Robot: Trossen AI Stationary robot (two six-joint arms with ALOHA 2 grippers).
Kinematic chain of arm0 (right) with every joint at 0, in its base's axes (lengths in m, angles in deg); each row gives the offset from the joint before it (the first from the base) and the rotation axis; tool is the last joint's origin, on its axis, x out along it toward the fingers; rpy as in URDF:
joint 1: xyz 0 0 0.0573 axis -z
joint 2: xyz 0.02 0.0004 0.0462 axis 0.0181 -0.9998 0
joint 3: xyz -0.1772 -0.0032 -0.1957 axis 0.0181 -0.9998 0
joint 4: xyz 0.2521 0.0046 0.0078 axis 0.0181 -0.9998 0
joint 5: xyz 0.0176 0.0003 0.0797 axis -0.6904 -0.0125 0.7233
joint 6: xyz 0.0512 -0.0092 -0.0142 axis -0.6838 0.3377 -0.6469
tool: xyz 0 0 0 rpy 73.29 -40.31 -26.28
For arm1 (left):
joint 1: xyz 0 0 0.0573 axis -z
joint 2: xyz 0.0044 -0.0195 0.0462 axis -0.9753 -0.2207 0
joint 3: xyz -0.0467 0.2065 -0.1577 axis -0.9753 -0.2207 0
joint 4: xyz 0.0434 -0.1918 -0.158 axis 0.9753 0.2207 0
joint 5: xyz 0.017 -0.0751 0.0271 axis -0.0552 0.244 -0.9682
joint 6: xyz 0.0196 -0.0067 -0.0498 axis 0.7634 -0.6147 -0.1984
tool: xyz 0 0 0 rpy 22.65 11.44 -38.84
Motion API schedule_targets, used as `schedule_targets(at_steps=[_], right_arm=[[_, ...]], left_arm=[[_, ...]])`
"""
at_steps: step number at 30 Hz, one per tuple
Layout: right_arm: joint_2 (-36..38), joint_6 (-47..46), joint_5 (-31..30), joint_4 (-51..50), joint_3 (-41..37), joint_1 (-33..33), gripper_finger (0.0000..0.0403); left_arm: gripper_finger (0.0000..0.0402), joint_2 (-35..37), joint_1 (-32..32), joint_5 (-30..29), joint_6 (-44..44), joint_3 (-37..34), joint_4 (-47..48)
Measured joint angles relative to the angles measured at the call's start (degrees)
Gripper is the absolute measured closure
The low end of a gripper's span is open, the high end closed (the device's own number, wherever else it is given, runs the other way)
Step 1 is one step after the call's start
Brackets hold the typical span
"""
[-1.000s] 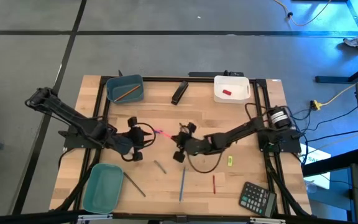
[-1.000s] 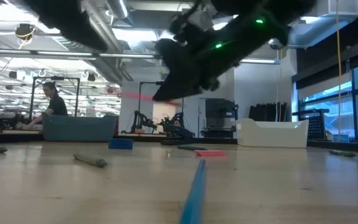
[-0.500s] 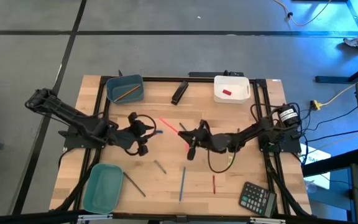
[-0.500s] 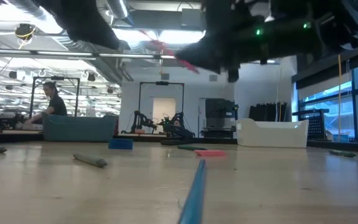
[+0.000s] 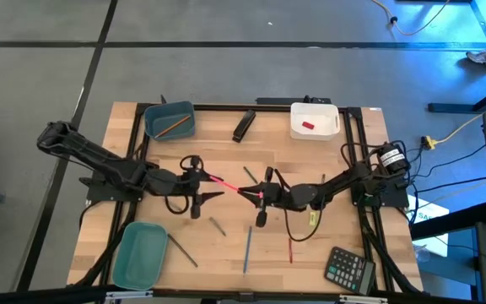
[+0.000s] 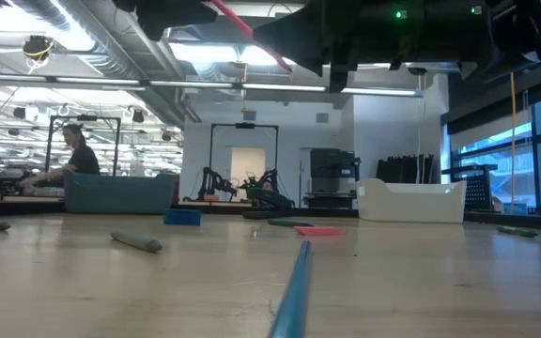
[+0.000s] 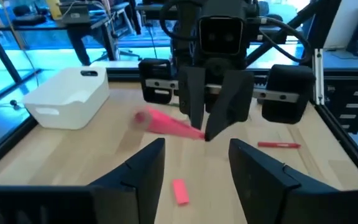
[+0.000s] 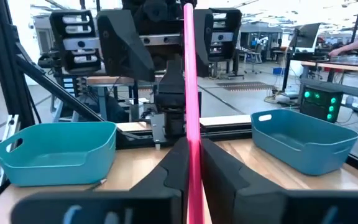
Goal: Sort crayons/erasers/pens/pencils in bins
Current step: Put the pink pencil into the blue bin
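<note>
The pink-red pencil (image 5: 229, 185) hangs level above the table's middle, held by my right gripper (image 5: 253, 193), which is shut on it. My left gripper (image 5: 207, 181) is open and faces it from the table's left. The pencil's free end (image 7: 143, 117) reaches toward the gap between the left fingers; I see no touch. An orange pencil lies in the blue-grey bin (image 5: 170, 121). A red eraser lies in the white bin (image 5: 315, 120). The teal bin (image 5: 139, 253) stands at the near left. The blue pencil (image 5: 247, 249), the red pen (image 5: 290, 250) and two grey pens (image 5: 217, 225) lie on the table. My right gripper pinches the pink-red pencil near one end (image 7: 197, 132) between its two fingers (image 8: 174, 163). The fingers come level from the table's right and lie along the pencil. The pencil is lifted clear and sticks out forward toward the left gripper.
A black stapler-like object (image 5: 243, 126) lies near the far edge, a calculator (image 5: 348, 268) at the near right corner. A pink eraser (image 7: 179, 190) lies on the table below the grippers. A small yellow-green item (image 5: 312, 219) sits by the right arm. People work in the room beyond.
My right gripper has risen with the pink-red pencil, shifted toward the table's right, and turned the pencil so that it points level at the left gripper. My left gripper has also risen and moved right toward the pencil.
</note>
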Motion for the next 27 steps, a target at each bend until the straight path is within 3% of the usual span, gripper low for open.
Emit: schedule_targets(at_steps=[10, 27], right_arm=[[0.00, 1.25, 0.04, 0.54, 0.01, -0.40, 0.0364], [0.00, 2.60, 1.96, 0.35, 0.02, -0.90, 0.0363]], left_arm=[[0.0253, -6.55, -0.02, -0.02, 3.45, -0.02, -8.43], [0.0366, -7.18, -0.17, 0.36, 1.54, -0.02, -11.18]])
